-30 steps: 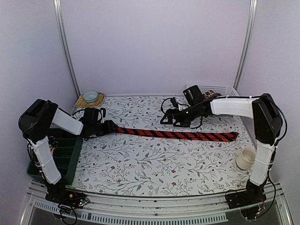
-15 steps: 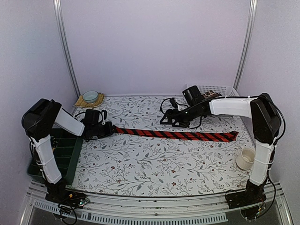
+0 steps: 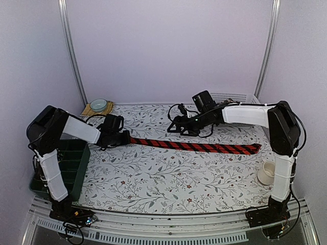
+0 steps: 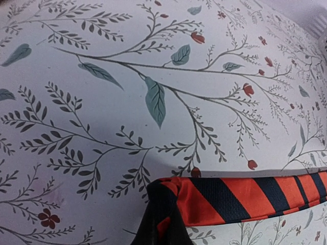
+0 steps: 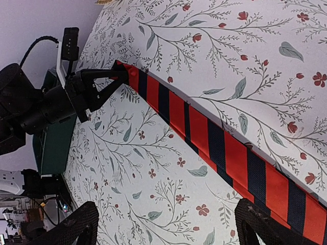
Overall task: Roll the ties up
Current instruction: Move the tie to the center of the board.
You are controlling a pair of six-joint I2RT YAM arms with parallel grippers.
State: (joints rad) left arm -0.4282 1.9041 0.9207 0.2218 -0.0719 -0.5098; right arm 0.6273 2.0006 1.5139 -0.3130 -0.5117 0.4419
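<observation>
Red striped tie pinched at its end by left gripper; right gripper spread wide

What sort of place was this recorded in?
Most likely a lab robot cell, not a home: plain walls framed by metal rails, a left arm and right arm bolted at a floral-cloth table, and staged props such as a red striped tie and green bin.

One striped tie, one cup, one bowl, one mat, one bin, one basket.
</observation>
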